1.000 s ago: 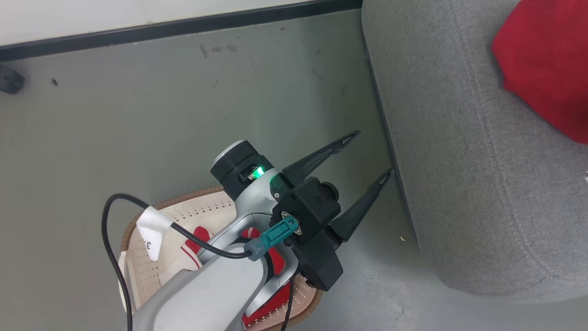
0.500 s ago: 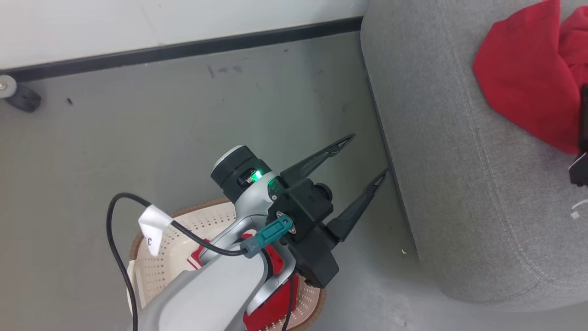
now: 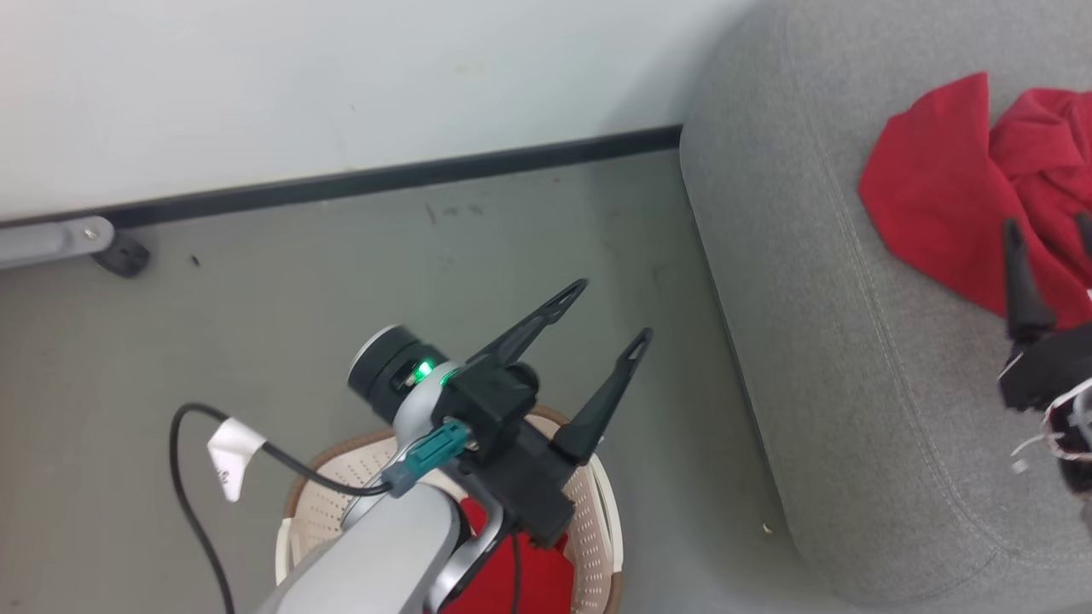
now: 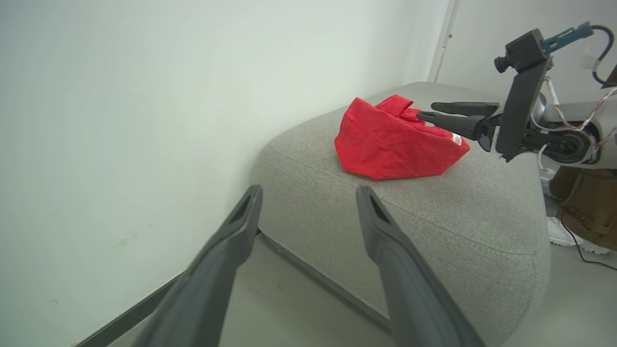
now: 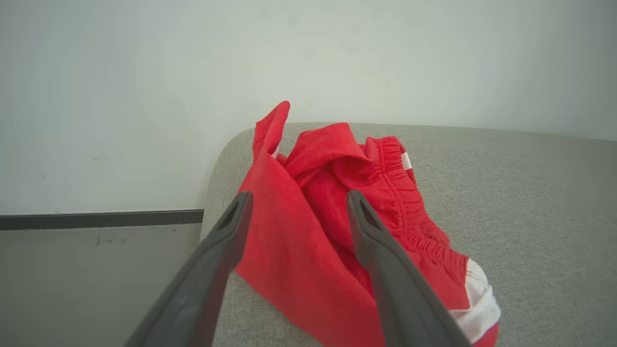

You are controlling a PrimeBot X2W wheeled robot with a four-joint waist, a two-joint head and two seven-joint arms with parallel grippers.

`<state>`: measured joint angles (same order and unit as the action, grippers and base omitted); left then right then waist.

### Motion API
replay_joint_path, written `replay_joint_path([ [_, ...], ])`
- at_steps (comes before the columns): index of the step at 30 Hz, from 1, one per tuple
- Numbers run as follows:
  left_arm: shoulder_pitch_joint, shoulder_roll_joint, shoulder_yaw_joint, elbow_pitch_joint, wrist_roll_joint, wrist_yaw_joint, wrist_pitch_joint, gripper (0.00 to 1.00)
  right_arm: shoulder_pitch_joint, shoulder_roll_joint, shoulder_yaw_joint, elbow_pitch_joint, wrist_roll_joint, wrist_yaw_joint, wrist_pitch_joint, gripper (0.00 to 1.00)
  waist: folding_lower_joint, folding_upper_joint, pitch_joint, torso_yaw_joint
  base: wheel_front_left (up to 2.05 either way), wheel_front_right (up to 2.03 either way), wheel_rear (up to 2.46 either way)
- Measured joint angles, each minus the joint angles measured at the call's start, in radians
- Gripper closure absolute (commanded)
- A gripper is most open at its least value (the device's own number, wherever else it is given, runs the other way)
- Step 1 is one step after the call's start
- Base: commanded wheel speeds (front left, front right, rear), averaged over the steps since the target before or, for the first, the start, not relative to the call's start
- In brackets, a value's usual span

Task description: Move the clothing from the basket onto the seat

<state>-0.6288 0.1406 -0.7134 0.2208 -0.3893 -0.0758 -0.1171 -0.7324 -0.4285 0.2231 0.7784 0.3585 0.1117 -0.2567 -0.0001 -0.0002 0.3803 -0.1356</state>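
Red clothing (image 3: 938, 222) near the seat's (image 3: 819, 358) far edge under the wide, empty right gripper (image 3: 1048, 222); left gripper (image 3: 612, 310) wide above the basket (image 3: 600, 512).

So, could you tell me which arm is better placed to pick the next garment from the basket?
Probably left: the left pincer, open, hangs above the basket, where red clothing lies. The right pincer is over the seat.
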Motion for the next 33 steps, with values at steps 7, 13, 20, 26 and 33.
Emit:
replay_joint_path([
  [7,0.102,0.039,0.058,0.031,-0.044,0.04,-0.05,0.0,0.066,0.042,0.023,-0.068,-0.025,0.003,0.0,0.0,0.0,0.0,-0.078,0.029,0.0,0.0,0.0],
  [13,0.177,0.079,0.119,0.053,-0.067,0.078,-0.081,0.0,0.122,0.083,0.042,-0.131,-0.045,-0.003,0.0,0.0,-0.0001,0.0,-0.143,0.058,0.0,0.0,0.0],
  [20,0.275,0.114,0.191,0.064,-0.109,0.126,-0.106,0.0,0.224,0.132,0.064,-0.209,-0.062,-0.034,0.0,0.0,-0.0002,0.0,-0.213,0.09,0.0,0.0,0.0],
  [26,0.372,0.142,0.246,0.059,-0.129,0.152,-0.115,0.0,0.296,0.155,0.079,-0.279,-0.088,-0.065,0.0,0.0,-0.0002,0.0,-0.264,0.109,0.0,0.0,0.0],
  [33,0.459,0.165,0.312,0.044,-0.151,0.174,-0.124,0.0,0.388,0.18,0.092,-0.355,-0.109,-0.105,0.0,0.0,0.0,0.0,-0.304,0.113,0.0,0.0,0.0],
])
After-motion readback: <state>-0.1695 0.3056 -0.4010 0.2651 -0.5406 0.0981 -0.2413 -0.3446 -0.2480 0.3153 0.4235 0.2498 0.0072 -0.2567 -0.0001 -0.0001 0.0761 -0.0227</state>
